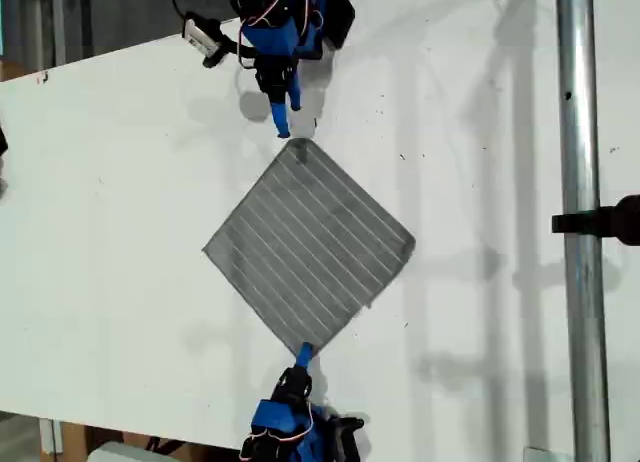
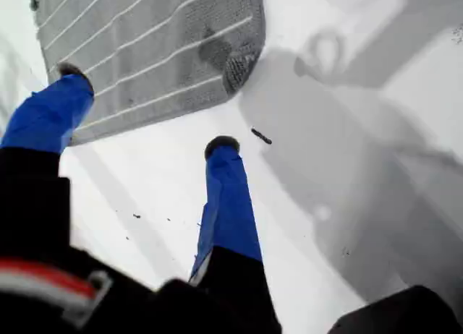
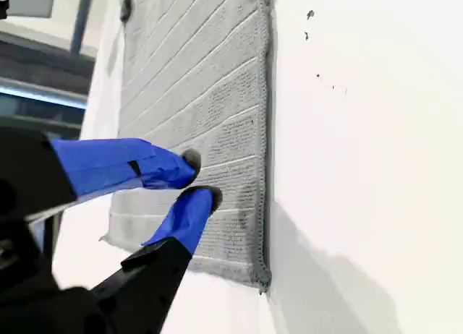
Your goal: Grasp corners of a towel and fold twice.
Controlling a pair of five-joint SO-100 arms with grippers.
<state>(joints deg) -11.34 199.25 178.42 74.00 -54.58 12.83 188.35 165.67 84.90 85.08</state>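
Observation:
The grey striped towel (image 1: 310, 244) lies flat on the white table (image 1: 120, 232), turned like a diamond. My first gripper (image 1: 283, 122) hangs at the exterior view's top, just short of the towel's upper corner (image 1: 297, 142). In the first wrist view it (image 2: 147, 106) is wide open with bare table between its fingers, the towel (image 2: 145, 45) and its corner (image 2: 242, 63) just ahead. My second gripper (image 1: 303, 355) is at the lower corner (image 1: 305, 350). Its tips (image 3: 201, 176) sit on the towel (image 3: 195, 81) with a narrow gap, near a corner (image 3: 262, 280).
A vertical metal pole (image 1: 578, 222) with a black clamp (image 1: 605, 222) stands at the exterior view's right. The table's far edge runs slanted along the exterior view's top left. A small camera (image 1: 205, 37) sticks out from the upper arm.

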